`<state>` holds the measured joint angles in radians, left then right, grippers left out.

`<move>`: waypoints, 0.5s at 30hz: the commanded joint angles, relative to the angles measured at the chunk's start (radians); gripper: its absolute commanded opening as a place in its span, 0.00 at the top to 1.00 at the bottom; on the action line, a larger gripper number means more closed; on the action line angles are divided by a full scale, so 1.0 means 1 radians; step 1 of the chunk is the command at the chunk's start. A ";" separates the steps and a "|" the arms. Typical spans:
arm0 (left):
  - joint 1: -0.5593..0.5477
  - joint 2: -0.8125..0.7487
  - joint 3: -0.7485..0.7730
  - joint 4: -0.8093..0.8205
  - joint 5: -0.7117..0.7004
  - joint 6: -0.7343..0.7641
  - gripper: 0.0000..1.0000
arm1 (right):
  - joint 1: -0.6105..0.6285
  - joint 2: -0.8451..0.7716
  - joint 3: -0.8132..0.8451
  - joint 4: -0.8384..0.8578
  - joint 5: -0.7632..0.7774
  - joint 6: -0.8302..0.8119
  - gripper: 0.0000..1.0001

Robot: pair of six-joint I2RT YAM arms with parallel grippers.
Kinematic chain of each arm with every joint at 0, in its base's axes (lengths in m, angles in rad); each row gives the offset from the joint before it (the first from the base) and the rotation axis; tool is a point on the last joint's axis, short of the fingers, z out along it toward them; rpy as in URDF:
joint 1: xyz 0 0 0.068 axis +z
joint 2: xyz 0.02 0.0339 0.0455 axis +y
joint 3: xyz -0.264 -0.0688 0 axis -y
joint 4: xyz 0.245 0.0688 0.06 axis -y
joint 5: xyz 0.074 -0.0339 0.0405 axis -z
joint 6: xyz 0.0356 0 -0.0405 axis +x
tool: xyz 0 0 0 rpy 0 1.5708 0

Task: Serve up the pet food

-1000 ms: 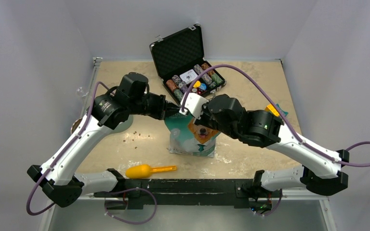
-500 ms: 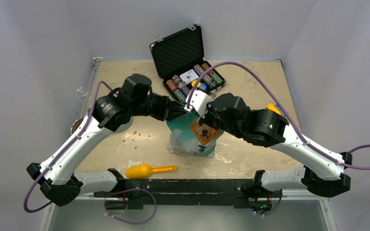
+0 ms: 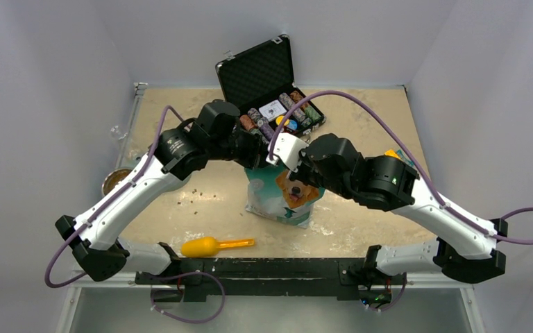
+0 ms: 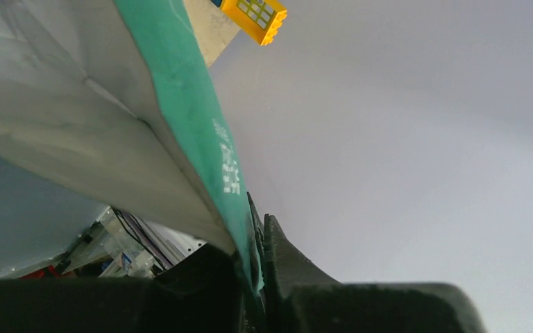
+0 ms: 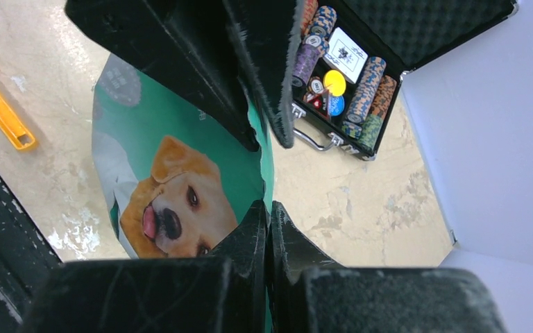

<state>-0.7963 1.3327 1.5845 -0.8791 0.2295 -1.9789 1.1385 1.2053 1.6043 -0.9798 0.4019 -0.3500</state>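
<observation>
Right gripper [image 5: 268, 216]: jaws pinched tight on top rim of pouch [image 3: 284, 198]. Left gripper [image 4: 255, 274]: jaws narrow, same rim between them; pinched or loose, cannot tell. Pouch stands upright below both jaws, base on table [image 3: 361, 118]. Few kibble [image 3: 196, 196] pellets loose on table, outboard of left jaws. Scoop [image 3: 212, 245] lies well apart from both jaws, unheld. Bowl [image 3: 115, 180] well beyond left jaws; contents unclear. Judgement: pouch-opening stage; scooping and bowl filling likely left.
</observation>
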 commanded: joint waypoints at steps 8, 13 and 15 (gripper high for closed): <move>-0.007 -0.041 0.003 0.035 -0.048 0.011 1.00 | 0.004 -0.011 0.029 0.083 0.085 -0.042 0.72; -0.006 -0.033 0.026 0.007 -0.002 -0.023 1.00 | 0.004 0.014 0.039 0.112 0.049 -0.064 0.68; -0.008 -0.033 0.025 0.015 0.017 -0.038 1.00 | 0.006 0.051 0.065 0.112 0.026 -0.073 0.70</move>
<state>-0.7998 1.3220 1.5673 -0.8810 0.2066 -1.9785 1.1393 1.2140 1.6131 -0.9272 0.4496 -0.3908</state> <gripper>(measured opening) 0.027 0.314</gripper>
